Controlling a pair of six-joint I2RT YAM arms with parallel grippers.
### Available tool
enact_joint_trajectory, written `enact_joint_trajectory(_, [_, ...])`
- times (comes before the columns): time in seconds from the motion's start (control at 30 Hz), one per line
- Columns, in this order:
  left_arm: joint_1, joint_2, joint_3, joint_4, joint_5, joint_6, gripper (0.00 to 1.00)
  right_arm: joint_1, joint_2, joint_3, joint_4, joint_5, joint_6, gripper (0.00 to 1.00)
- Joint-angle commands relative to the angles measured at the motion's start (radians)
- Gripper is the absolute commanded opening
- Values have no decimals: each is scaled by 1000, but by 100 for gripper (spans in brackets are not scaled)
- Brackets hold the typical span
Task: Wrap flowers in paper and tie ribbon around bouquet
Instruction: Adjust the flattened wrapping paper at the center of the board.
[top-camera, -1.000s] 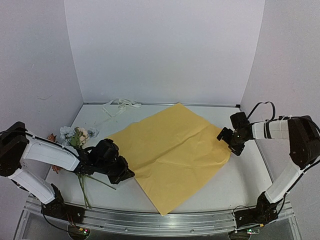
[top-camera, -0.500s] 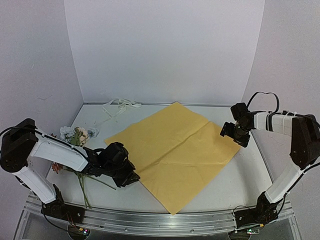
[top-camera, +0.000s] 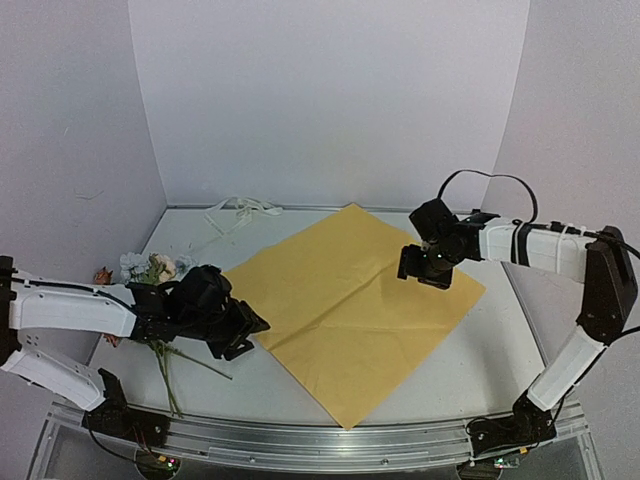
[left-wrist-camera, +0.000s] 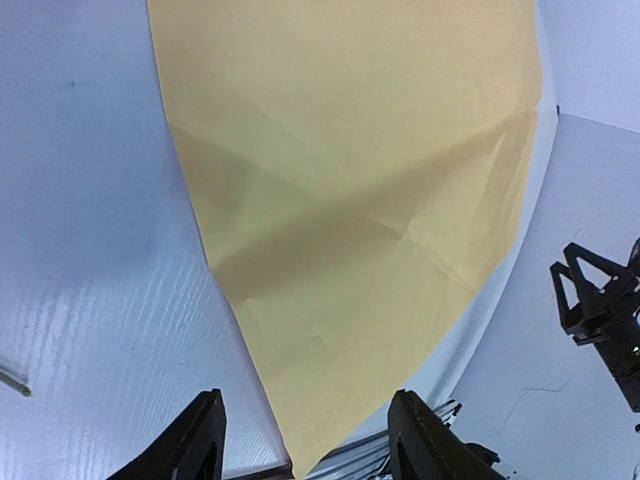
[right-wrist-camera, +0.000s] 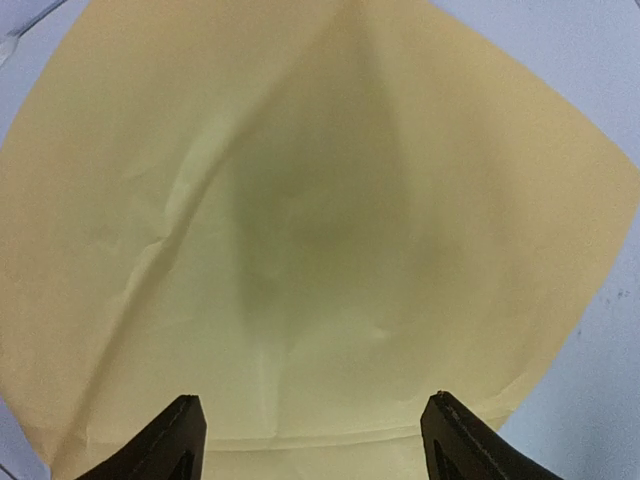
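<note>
**Yellow paper (top-camera: 350, 320) lies flat, nothing gripped**

The paper rests yellow face up on the table (top-camera: 500, 345). The left gripper (top-camera: 243, 337) sits at its left edge, jaws spread and empty. The right gripper (top-camera: 425, 270) hangs over its right corner, jaws also apart. The flowers (top-camera: 152, 268) lie left of the paper, and the ribbon (top-camera: 240, 208) lies beyond its far-left edge.

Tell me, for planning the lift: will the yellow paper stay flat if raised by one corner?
Probably not: the paper looks thin and creased, so it should droop. On the smooth table it likely slides when pushed.
</note>
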Motion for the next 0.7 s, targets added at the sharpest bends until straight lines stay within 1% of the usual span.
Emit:
enact_joint_trajectory(0.0, [175,-153,-21,-128,-43,207,63,144,120,145,8,-28,62,53])
enact_joint_trajectory(0.07, [269,-219,-16,-181,-56,289,64,205,197,223,10,-37,71,42])
enact_joint_trajectory(0.13, [341,-269,-4,-236,-78,351,65,250,272,303,9,-59,78,35])
enact_joint_trajectory(0.27, [471,-307,25,-343,-90,444,67,312,402,422,9,-87,90,27])
enact_joint_trajectory(0.33, [524,-321,32,-384,-101,483,69,330,443,455,9,-118,99,25])
enact_joint_trajectory(0.47, [606,-347,35,-442,-129,532,69,358,505,495,10,-148,108,25])
enact_joint_trajectory(0.67, [664,-380,37,-511,-170,535,71,386,574,499,10,-175,130,24])
